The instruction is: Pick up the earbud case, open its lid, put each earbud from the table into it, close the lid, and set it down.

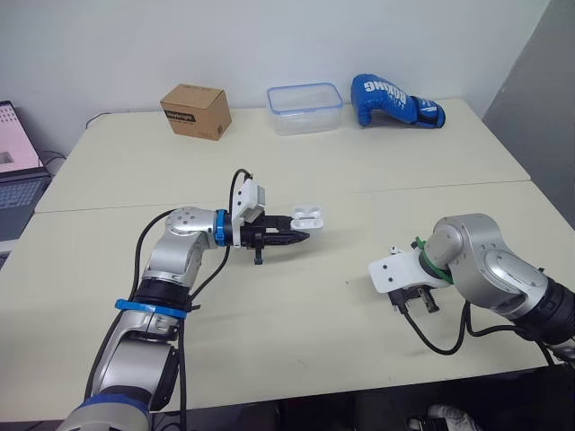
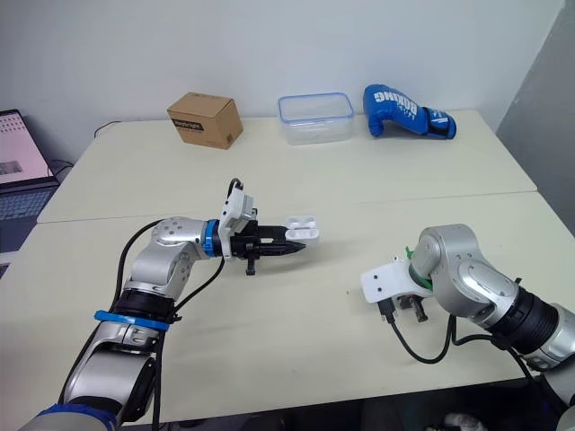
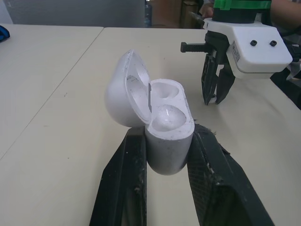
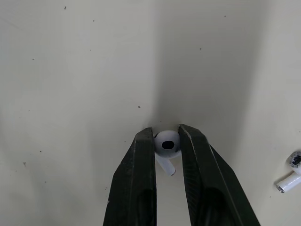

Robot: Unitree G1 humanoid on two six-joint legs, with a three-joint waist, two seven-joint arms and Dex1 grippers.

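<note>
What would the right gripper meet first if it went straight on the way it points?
Most likely the bare table: the right gripper, shut on an earbud, points down at it. The gap is unclear.

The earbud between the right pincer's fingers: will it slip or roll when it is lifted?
Probably light and stiff: the earbud is a small, hard-looking shell. Its rounded, glossy head sits in the right pincer, so it may slip or twist. Its stem should limit rolling if dropped.
</note>
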